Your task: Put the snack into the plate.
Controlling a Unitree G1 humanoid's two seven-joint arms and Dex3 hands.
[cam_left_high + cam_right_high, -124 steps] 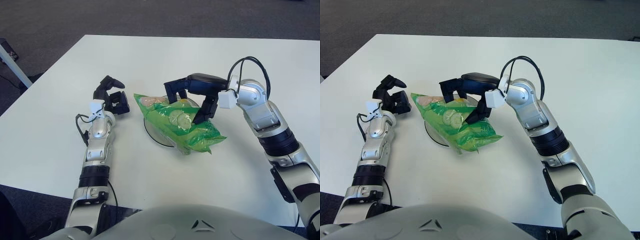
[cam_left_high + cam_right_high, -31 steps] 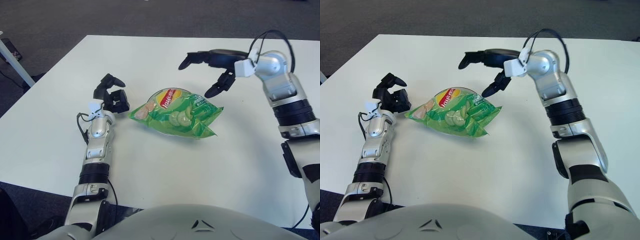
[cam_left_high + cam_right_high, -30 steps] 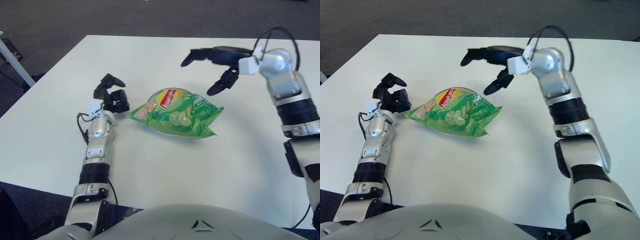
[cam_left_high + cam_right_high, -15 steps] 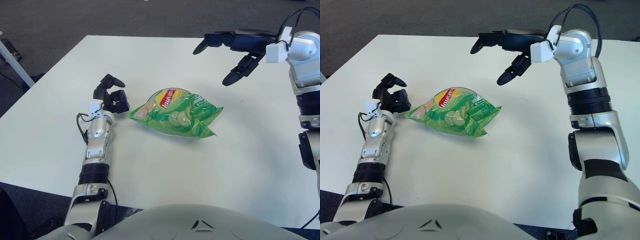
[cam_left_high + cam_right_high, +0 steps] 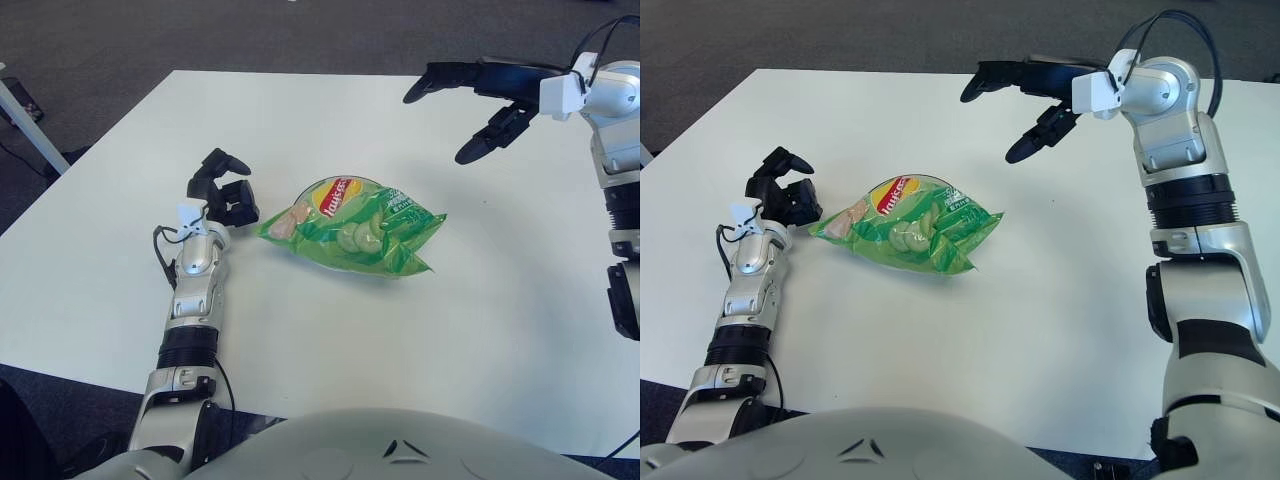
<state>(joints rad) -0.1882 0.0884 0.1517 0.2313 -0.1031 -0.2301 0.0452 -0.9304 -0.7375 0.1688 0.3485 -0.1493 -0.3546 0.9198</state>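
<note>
A green bag of chips (image 5: 352, 227) lies flat in the middle of the white table, covering the plate, which is hidden under it. My right hand (image 5: 470, 100) is raised above the table, up and to the right of the bag, fingers spread and holding nothing. My left hand (image 5: 225, 190) rests on the table just left of the bag, fingers curled, not touching it. The bag also shows in the right eye view (image 5: 908, 225), with the right hand (image 5: 1025, 100) up and right of it.
The white table (image 5: 330, 330) runs wide on all sides of the bag. Dark carpet lies beyond its far edge. A table leg (image 5: 25, 125) shows at the far left.
My right hand let go of the bag, which settled flat over the plate. The hand then rose and pulled back to the upper right. The left hand stayed put.
</note>
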